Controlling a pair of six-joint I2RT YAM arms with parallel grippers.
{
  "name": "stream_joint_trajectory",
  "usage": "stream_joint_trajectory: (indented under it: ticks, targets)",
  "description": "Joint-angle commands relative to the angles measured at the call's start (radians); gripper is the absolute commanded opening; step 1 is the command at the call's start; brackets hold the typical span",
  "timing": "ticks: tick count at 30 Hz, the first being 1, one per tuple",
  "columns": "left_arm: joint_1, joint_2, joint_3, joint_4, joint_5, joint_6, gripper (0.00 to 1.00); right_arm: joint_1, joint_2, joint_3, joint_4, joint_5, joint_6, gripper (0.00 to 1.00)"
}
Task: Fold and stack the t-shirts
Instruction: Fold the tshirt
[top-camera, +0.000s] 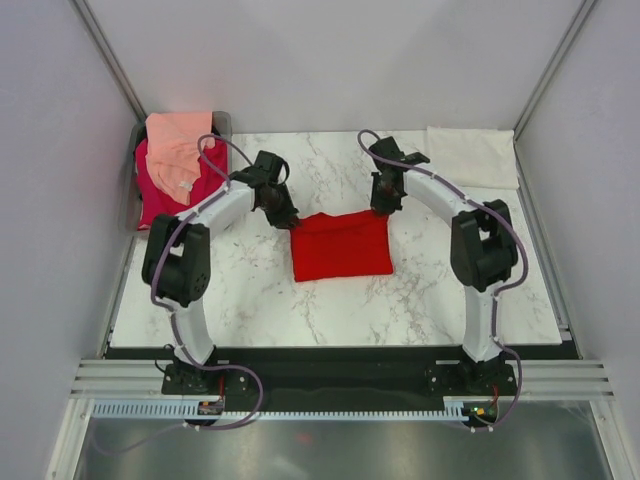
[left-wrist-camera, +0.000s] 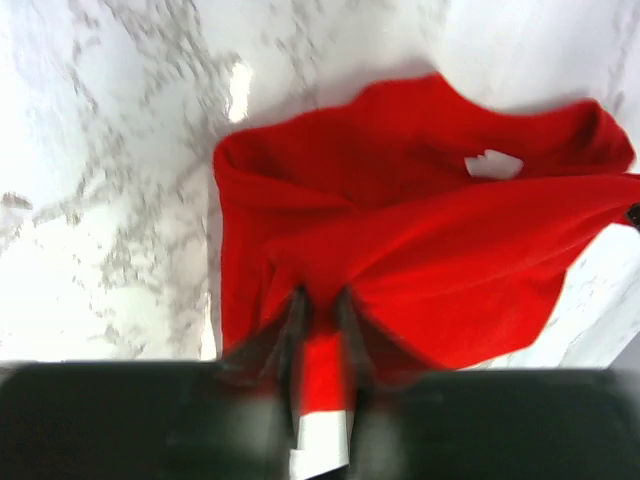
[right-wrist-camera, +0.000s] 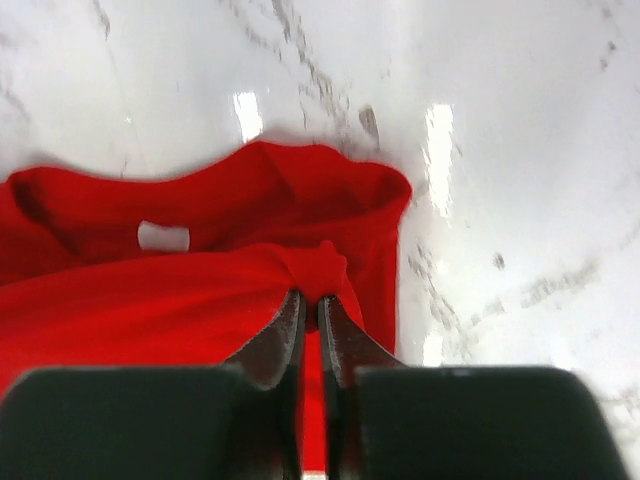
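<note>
Top view with both wrist views. The white panel walls (top-camera: 330, 60) closed in the workspace at the back and on both sides, meeting the marble table (top-camera: 250, 300) along its far, left and right edges. A black strip (top-camera: 340, 352) bounded the near edge, where the arm bases stood. Bare marble showed on the near side of the shirt, on both flanks outside the arms and in the far middle. The surface was white with grey veining and glossy, carrying bright reflections in both wrist views.

The left arm (top-camera: 190, 265) and right arm (top-camera: 480, 250) curved inward from their bases toward the table centre. The red t-shirt (top-camera: 341, 245) lay there as a rough rectangle, well apart from every table edge.

A grey bin (top-camera: 222, 122) in the far left corner held the magenta-pink t-shirt (top-camera: 160, 195), with the peach t-shirt (top-camera: 178, 145) draped on top. The cream-white t-shirt (top-camera: 472, 155) lay flat in the far right corner.

The left gripper (top-camera: 290, 220) stood at the red shirt's far left corner, its fingers (left-wrist-camera: 296, 322) pressed onto a fold of red cloth. The right gripper (top-camera: 383, 207) stood at the far right corner, its fingers (right-wrist-camera: 285, 335) nearly together and pinching a bunched red fold. The white neck tag (left-wrist-camera: 493, 163) showed inside the collar.
</note>
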Motion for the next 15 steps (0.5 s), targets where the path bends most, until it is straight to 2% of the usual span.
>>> stream_joint_trajectory:
  ticks: [1,2,3,4,5,7,10,14,15]
  targets:
    - [0.064,0.136,0.118,-0.052,0.063,0.114,0.32,-0.03,0.087,0.162,0.003,0.055,-0.023,0.44]
    - [0.072,0.16,0.171,-0.063,0.082,0.121,0.51,-0.041,0.131,0.206,-0.017,0.058,-0.022,0.64]
    - [0.078,0.18,0.202,-0.08,0.093,0.128,0.65,-0.045,0.144,0.287,-0.055,0.061,-0.019,0.77]
    - [0.083,0.189,0.233,-0.098,0.097,0.137,0.81,-0.05,0.148,0.317,-0.075,0.069,-0.017,0.87]
    - [0.083,0.185,0.285,-0.13,0.097,0.15,0.93,-0.051,0.133,0.339,-0.094,0.093,-0.014,0.89]
    - [0.081,0.154,0.317,-0.166,0.075,0.167,1.0,-0.05,0.081,0.308,-0.097,0.098,-0.014,0.94]
    - [0.08,0.044,0.31,-0.194,0.071,0.162,1.0,-0.05,-0.058,0.144,-0.042,0.095,-0.017,0.97]
    - [0.063,-0.127,0.161,-0.197,0.099,0.157,0.99,-0.065,-0.241,-0.165,0.073,-0.003,-0.035,0.98]
    - [0.057,-0.218,0.125,-0.197,0.096,0.162,0.99,-0.074,-0.261,-0.211,0.137,-0.044,-0.038,0.98]
